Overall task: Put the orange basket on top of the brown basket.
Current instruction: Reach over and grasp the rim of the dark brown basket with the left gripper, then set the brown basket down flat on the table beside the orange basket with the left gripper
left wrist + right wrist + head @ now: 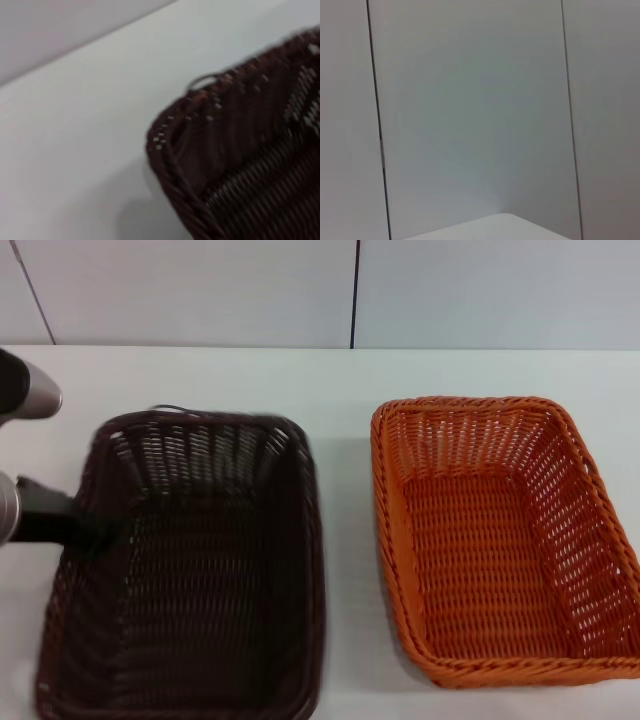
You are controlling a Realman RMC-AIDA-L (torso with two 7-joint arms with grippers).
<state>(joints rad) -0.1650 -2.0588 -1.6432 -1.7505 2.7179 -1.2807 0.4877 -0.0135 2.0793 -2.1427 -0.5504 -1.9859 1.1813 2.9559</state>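
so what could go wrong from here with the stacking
The left end effector is at the brown basket, not the orange basket, so the wrong basket may get moved. The brown basket looks blurred, perhaps sliding, and could bump the orange one beside it. The right arm is out of view.

You will find no legible text, label, brand, number or sign in any view: none on either basket, the desk (pixel 350 390), or the wall panels.
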